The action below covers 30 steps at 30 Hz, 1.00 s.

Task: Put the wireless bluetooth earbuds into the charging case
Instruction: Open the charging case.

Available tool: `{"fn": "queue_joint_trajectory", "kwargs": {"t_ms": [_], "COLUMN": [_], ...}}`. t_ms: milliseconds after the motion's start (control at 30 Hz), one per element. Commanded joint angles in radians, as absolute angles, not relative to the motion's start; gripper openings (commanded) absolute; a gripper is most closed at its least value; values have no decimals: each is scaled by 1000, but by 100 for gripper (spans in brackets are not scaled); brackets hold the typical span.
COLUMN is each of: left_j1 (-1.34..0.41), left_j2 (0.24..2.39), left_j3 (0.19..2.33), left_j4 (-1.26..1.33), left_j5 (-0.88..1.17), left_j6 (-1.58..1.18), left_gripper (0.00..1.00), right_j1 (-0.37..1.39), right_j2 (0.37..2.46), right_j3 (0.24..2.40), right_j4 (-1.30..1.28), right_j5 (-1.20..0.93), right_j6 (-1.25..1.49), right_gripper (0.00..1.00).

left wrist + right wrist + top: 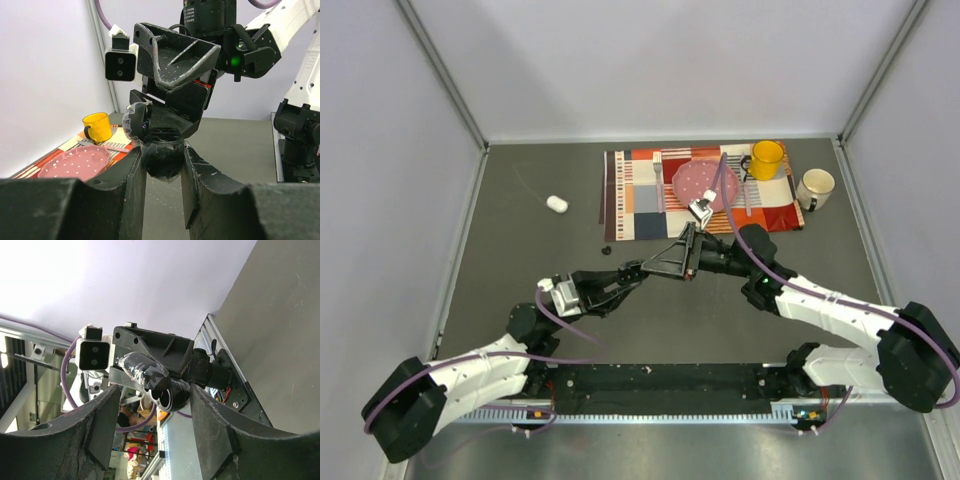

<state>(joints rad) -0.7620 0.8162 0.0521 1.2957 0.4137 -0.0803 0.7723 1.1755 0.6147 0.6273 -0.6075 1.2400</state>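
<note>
L gripper (163, 152) is pressed tight on a black case (162, 167), pinching it btwn both fingers (137, 185). It holds the case up off the table (520, 260), near mid-workspace. A glossy black flap (137, 120) sits above the case, to its left in the L wrist view. It looks like the lid standing open, but can't say for sure.

R gripper (155, 400) faces it head-on w/ jaws spread. In the R wrist view the case shows in the gap btwn the two fingers (102, 425), further out, touching neither. The R claw carries nothing. From above, both arms meet tip to tip just in front of the placemat (640, 215).

Earbuds: one tiny black bud (606, 250) lies on the table, just left of where the claws meet. It's near the placemat's near-left corner and apart from both claws. The white buds can't be made out in any view. Inside of the case is too dark to read.

A white oval pod (556, 204) sits on the table, well left of the placemat. On the mat there's a pink plate (688, 178), w/ one fork (658, 180) to its left and a knife to its right. A yellow mug (766, 158) stands at the mat's far-right corner. A white mug (815, 187) stands at the mat's right edge.
</note>
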Motion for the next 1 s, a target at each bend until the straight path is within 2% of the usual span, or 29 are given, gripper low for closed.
{"fn": "queue_joint_trajectory", "kwargs": {"t_ms": [0,267,500,733,867,967], "left_j1": [-767,-765,-765,-765,-767,-767], "left_j2": [810,798,790,796,795,796], "left_j3": [58,60,61,69,72,72], "left_j4": [1623,1625,1621,1618,1620,1620], "left_j5": [407,405,416,440,446,443], "left_j6": [-87,-86,-92,-101,-104,-104], "left_gripper": [0,0,0,0,0,0], "right_j1": [785,802,818,819,821,822], "right_j2": [1146,1147,1184,1242,1250,1249], "right_j3": [609,626,632,623,621,623], "right_j4": [660,572,632,767,788,793], "right_j5": [-615,-595,-600,-617,-620,-623], "right_j6": [1216,1177,1203,1281,1295,1298], "right_gripper": [57,57,56,42,39,31]}}
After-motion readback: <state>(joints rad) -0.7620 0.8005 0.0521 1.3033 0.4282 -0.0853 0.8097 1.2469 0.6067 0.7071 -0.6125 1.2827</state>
